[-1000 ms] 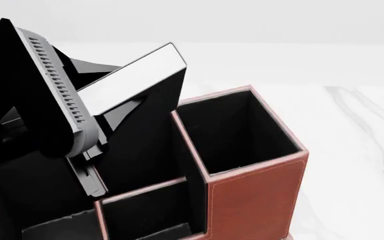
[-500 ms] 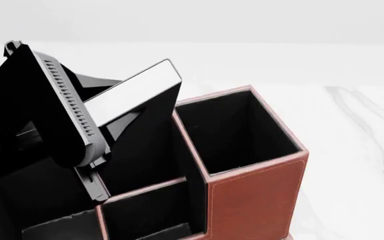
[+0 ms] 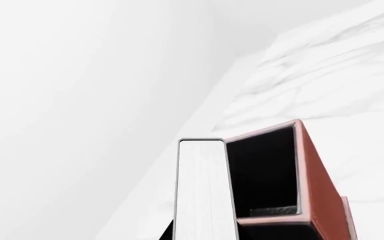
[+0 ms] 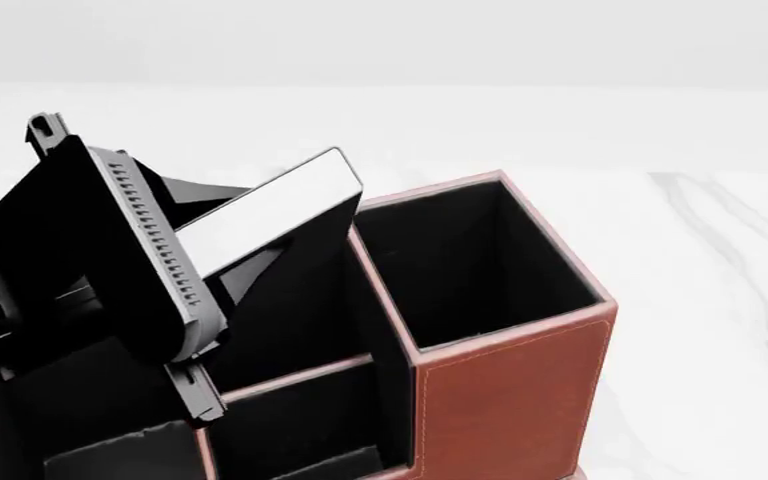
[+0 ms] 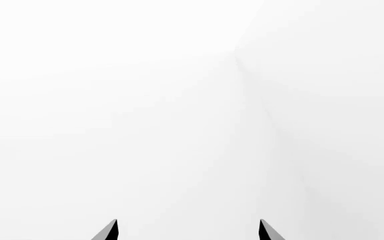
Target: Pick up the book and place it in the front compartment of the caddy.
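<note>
Book covers black, page edges white, it is held tilted in the left gripper, in the air above the caddy, on its way down. It hangs above and to the left of the tall square cell at the caddy's back right. The left gripper sits right over the left part of the caddy, its ribbed grey finger lying along the book's left side, pinching the book. The left wrist view shows the white page edge of the book pointing straight away from the camera, with the tall cell next to it and marble table beyond. Low front cells show at the bottom of the head view. The right gripper is spread apart, holding nothing, only its two dark fingertips visible against plain white.
</note>
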